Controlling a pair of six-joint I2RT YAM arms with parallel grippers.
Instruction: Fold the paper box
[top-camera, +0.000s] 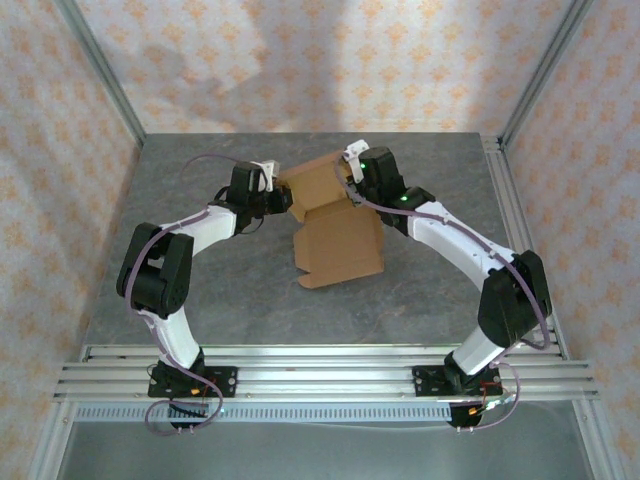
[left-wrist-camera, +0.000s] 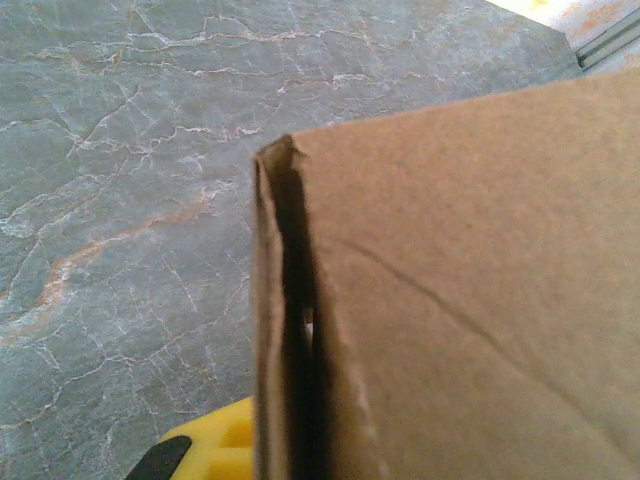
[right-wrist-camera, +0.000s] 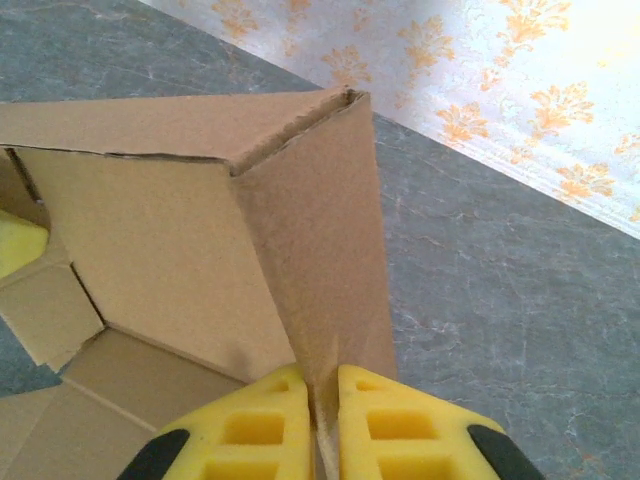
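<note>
Plain brown paper box (top-camera: 338, 235), tight in the right tool (right-wrist-camera: 322, 420)

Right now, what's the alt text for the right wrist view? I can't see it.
Two yellow fingers pinch a panel of the brown paper box between them. Its other flaps spread left over a gray marbled table, with floral wallpaper beyond.

1. A grey, marble-veined flat tabletop (top-camera: 230, 290) lies in the middle.
2. Cream wallpapered walls with orange floral motifs (top-camera: 300, 60) stand along the tabletop's far, left and right edges.
3. Silver aluminium posts (top-camera: 100, 70) rise from the tabletop's far corners.
4. Ribbed silver aluminium rails (top-camera: 330, 365) run along the tabletop's near edge; another rail (top-camera: 515, 215) lines its right edge.
</note>
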